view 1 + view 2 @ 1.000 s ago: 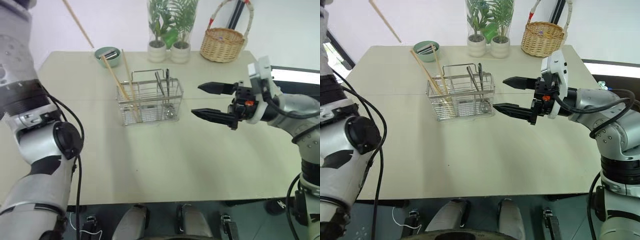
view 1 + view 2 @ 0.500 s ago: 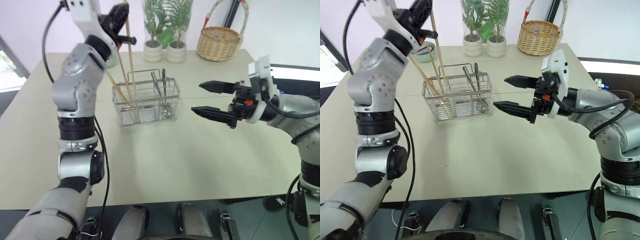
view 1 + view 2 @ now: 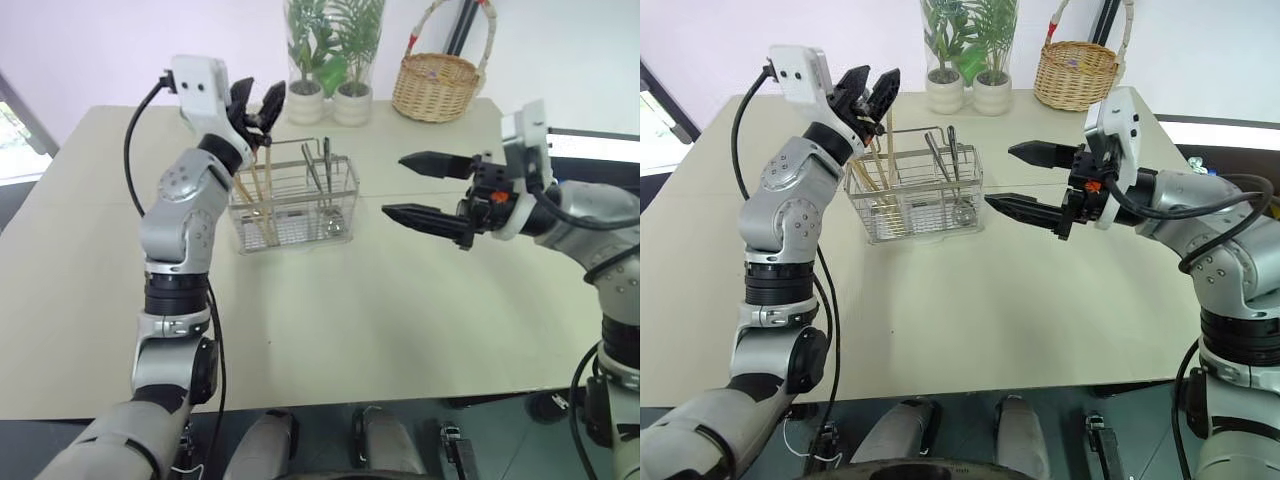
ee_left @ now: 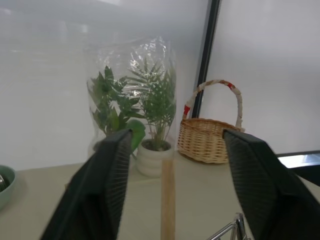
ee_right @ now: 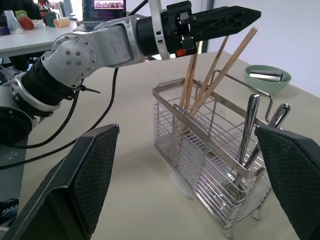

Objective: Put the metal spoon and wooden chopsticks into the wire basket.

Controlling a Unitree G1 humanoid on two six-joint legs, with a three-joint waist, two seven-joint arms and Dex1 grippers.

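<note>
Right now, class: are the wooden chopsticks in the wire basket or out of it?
In. The wooden chopsticks stand leaning in one end compartment of the wire basket, their tips sticking up above its rim.

A pale beige worktop [image 3: 330,330] stands against a white wall [image 3: 120,50]; a black pole [image 4: 204,55] rises behind, daylight at left.

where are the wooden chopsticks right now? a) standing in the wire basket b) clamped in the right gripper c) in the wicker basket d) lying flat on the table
a: the wooden chopsticks stand leaning in one end compartment of the wire basket, below the open left gripper.
</note>
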